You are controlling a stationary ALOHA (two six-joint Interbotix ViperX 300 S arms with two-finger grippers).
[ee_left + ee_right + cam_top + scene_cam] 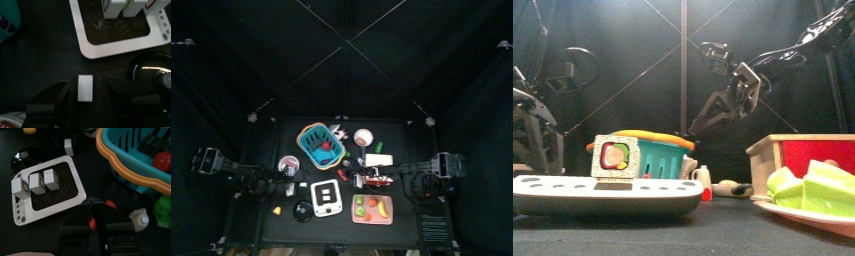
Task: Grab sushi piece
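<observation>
We see the left gripper [85,95] low over the tabletop [47,55], jaws open around a white sushi piece [85,88] at the white tray's [117,42] 7 o'clock. The right gripper's [93,220] jaws are nearly closed; three more pieces [37,182] sit on the tray.

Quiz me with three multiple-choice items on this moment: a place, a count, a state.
1. The white tray lies: A on the table, in front of the basket; B inside the basket; C on top of the basket.
2. Sushi pieces on the tray: A four; B three; C none.
3. The left tool is: A shut; B inside the basket; C open around a white piece.
Answers: 1 A, the tray rests on the table, nearer the front than the basket. 2 B, three stand side by side. 3 C, the piece sits between its jaws.
</observation>
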